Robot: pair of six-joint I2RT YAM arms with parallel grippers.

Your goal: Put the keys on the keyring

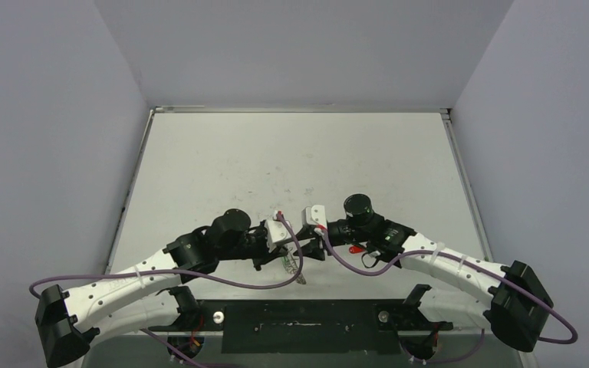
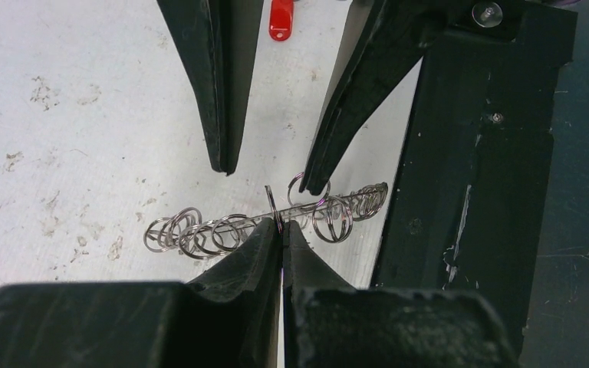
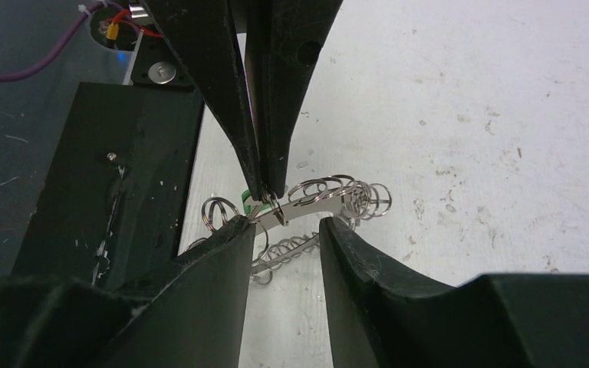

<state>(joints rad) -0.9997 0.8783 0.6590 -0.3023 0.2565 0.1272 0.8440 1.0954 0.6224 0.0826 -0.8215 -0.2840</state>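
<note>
Left gripper (image 2: 281, 228) pinched on keyring (image 2: 199, 234); right gripper (image 3: 285, 224) part-open just beside it

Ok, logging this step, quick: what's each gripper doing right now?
Left gripper: closed on the keyring.
Right gripper: open, straddling the keyring, gripping nothing.

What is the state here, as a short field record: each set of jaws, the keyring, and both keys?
left jaws: shut on the keyring
right jaws: open, tips at its wire loops
red-tagged key: lying on the table, apart from the ring
green-tagged key: only a green sliver by the left jaws' tips; whether threaded, cannot tell
</note>
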